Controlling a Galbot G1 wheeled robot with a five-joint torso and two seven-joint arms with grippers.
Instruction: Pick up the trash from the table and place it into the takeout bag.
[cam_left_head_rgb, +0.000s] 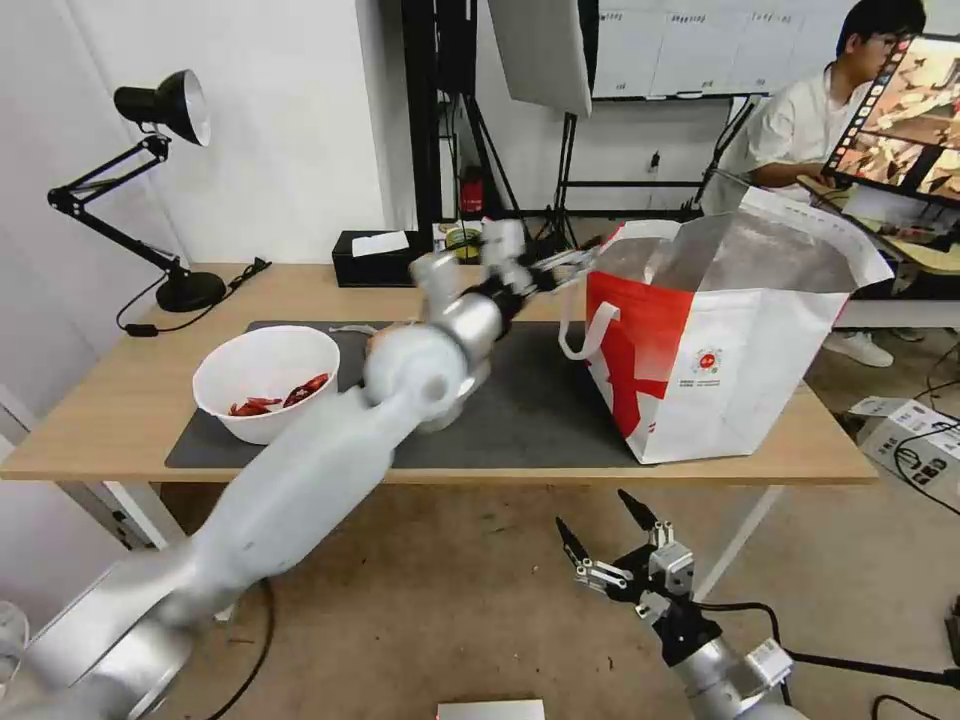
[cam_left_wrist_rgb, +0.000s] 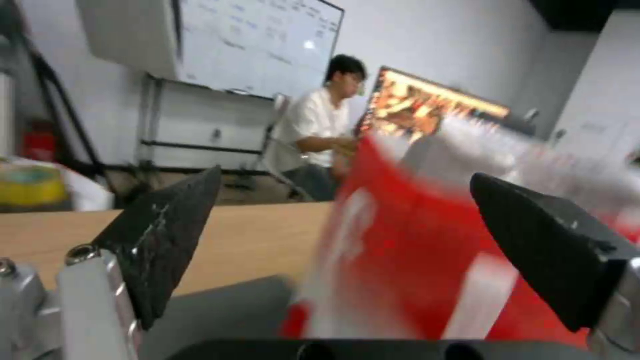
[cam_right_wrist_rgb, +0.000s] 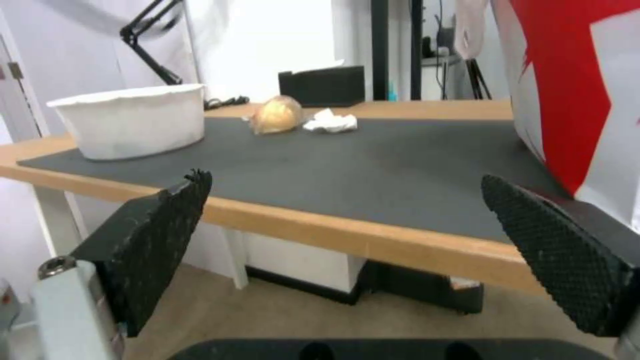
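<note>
White bowl (cam_left_head_rgb: 262, 378) with red scraps at left end of dark mat (cam_left_head_rgb: 520, 410) on desk (cam_left_head_rgb: 90, 420). Knotted clear bag with tan lump (cam_right_wrist_rgb: 276, 114) and crumpled tissue (cam_right_wrist_rgb: 329, 121) just beside each other near mat's far edge. Black tissue box (cam_left_head_rgb: 376, 258) behind mat. Left gripper (cam_left_wrist_rgb: 347, 250) raised over desk next to takeout bag (cam_left_head_rgb: 715, 350), jaws apart, empty. Takeout bag upright at right end of desk, mouth open. Right gripper (cam_left_head_rgb: 598, 530) low, in front of desk edge, jaws apart, empty.

Office lab, whiteboard (cam_left_head_rgb: 665, 45), monitor (cam_left_head_rgb: 905, 115), tripods (cam_left_head_rgb: 565, 170)
</note>
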